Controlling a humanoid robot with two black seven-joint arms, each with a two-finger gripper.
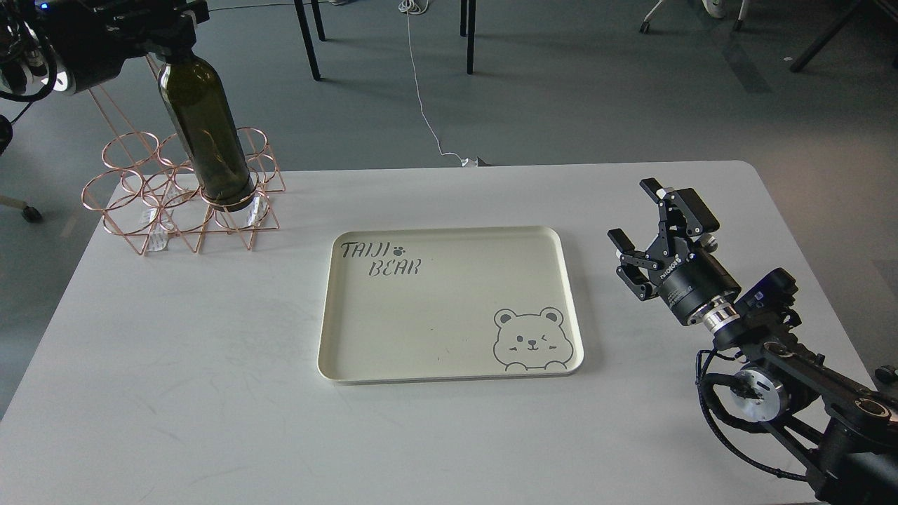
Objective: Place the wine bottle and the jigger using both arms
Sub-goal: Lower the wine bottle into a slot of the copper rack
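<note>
The dark olive-green wine bottle stands nearly upright with its base inside a ring of the copper wire rack at the table's far left. My left gripper is at the top left, shut on the bottle's neck, which it hides. My right gripper is open and empty above the table, right of the cream tray. The jigger is not in view.
The tray, printed "TAIJI BEAR" with a bear face, lies empty at the table's centre. The white table has a rounded far right corner. Chair legs and a white cable are on the floor behind.
</note>
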